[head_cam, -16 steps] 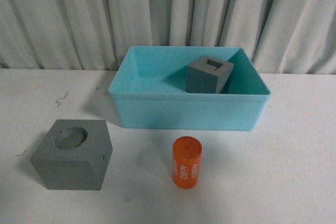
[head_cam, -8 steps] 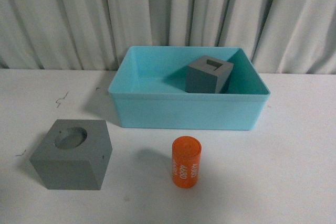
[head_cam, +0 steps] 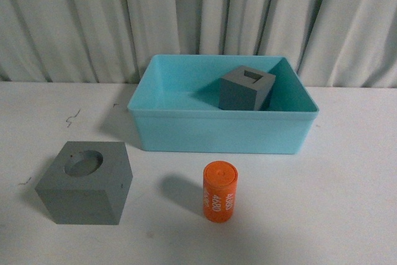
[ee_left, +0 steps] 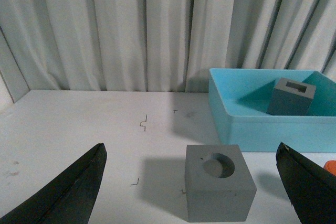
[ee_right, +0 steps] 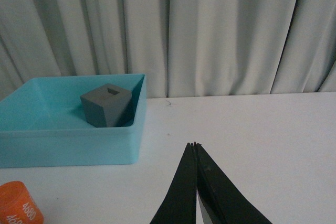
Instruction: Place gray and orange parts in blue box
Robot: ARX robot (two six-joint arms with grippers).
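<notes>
Square-recess gray cube (head_cam: 245,93) already sits inside the blue box (head_cam: 223,133), toward its right rear, turned corner-on. Round-recess gray cube (head_cam: 84,184) stands on the white counter (head_cam: 347,184), well out in front of the box's left front corner. The orange cylinder (head_cam: 219,193) stands upright nearer the box, before the middle of its front wall. Left gripper (ee_left: 191,145): jaws spread wide, looking at the round-recess cube from the side away from the box, not touching it. Right gripper (ee_right: 194,145): jaws pressed together, holding nothing, off the box's right side. Likely step: take the round-recess cube with the left arm. To do it well, square the jaws to two opposite flat faces, come down centred, close below the top edge, lift clear of the box's front wall, and release over the bare left half of the box floor. The cubes are matte, sharp-edged and blocky, so the grip should be steady. The cylinder is smooth with white numerals, may roll if tipped. The box is glossy plastic with sloped walls. A pale pleated curtain (head_cam: 186,17) hangs behind the box.
</notes>
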